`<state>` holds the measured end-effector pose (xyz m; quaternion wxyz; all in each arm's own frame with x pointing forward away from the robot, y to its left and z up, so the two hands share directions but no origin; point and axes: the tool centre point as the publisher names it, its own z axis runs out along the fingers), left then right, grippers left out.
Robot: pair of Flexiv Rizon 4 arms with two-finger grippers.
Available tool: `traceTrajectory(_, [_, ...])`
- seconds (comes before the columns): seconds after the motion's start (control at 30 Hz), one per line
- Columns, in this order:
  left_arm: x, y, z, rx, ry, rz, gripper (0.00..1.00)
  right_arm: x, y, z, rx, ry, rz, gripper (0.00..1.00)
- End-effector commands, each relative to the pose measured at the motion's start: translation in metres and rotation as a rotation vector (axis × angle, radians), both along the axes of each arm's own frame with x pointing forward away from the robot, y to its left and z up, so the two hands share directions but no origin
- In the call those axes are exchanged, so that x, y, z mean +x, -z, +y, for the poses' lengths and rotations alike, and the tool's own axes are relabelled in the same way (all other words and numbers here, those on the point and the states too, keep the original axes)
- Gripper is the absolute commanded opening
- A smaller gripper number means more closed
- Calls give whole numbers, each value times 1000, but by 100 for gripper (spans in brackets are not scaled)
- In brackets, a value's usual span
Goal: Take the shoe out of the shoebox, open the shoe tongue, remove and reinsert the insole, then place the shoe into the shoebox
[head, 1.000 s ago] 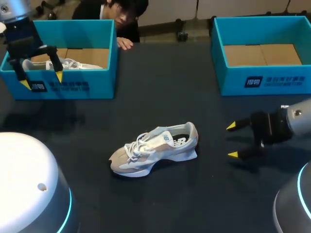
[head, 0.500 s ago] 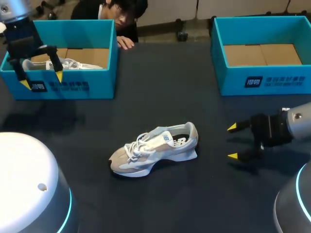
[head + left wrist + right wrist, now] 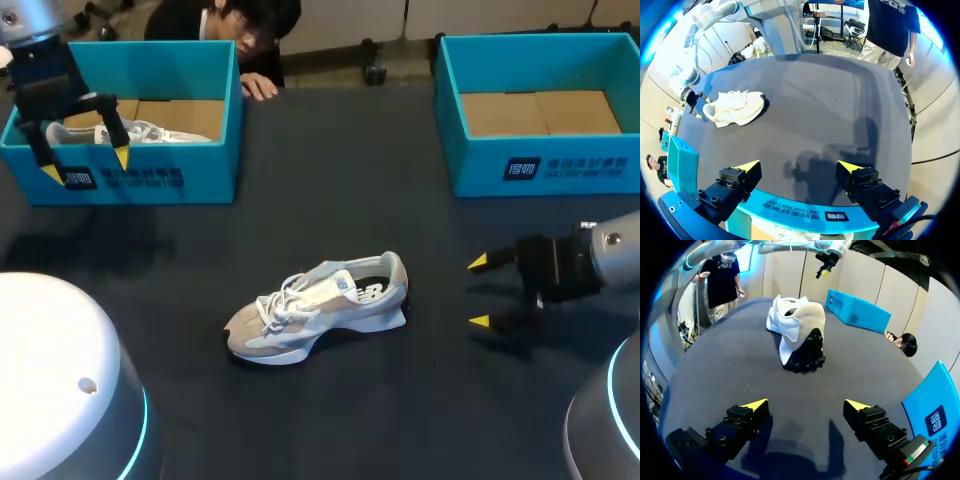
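yellow tips sit far apart on the right gripper [image 3: 479,291], so it is wide open and holds nothing. it lies low over the dark table [image 3: 330,190] on my right side and points at the shoe [image 3: 320,305]. in the right wrist view the right gripper [image 3: 806,405] has only bare table between its fingers, and the shoe [image 3: 797,330] is ahead of it with its heel and black sole turned this way, not touching. the shoe is grey, tan and white. it stands on its sole near the middle of the table, out of both boxes, with its laces on top and its toe facing my left. the left gripper [image 3: 86,165] is wide open too and holds nothing. it hangs over the front wall of the left shoebox [image 3: 160,180], which is bright blue. in the left wrist view the left gripper [image 3: 799,167] has that blue wall just under it, and the shoe [image 3: 735,107] is far ahead. a white shoe [image 3: 145,130] lies inside the left shoebox. the right shoebox [image 3: 540,165] is blue too and shows a brown card floor. a person's hand [image 3: 258,89] rests on the far edge of the table, next to the left shoebox.
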<state>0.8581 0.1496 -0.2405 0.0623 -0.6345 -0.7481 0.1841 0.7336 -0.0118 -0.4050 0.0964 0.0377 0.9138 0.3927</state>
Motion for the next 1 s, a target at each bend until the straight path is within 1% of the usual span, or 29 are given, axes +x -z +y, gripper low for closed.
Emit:
traceTrajectory(0.03, [-1,1,0,0,0,-5,100,-1,-1,0,-2,2,-1,100])
traceTrajectory(0.17, [-1,1,0,0,0,-5,100,-1,-1,0,-2,2,-1,100])
traceTrajectory(0.3, [-1,1,0,0,0,-5,100,2,1,6,-4,-15,8,100])
traceTrajectory(0.73, [-1,1,0,0,0,-5,100,14,4,43,6,-62,37,100])
traceTrajectory(1.0, [-1,1,0,0,0,-5,100,23,3,57,16,-98,53,100])
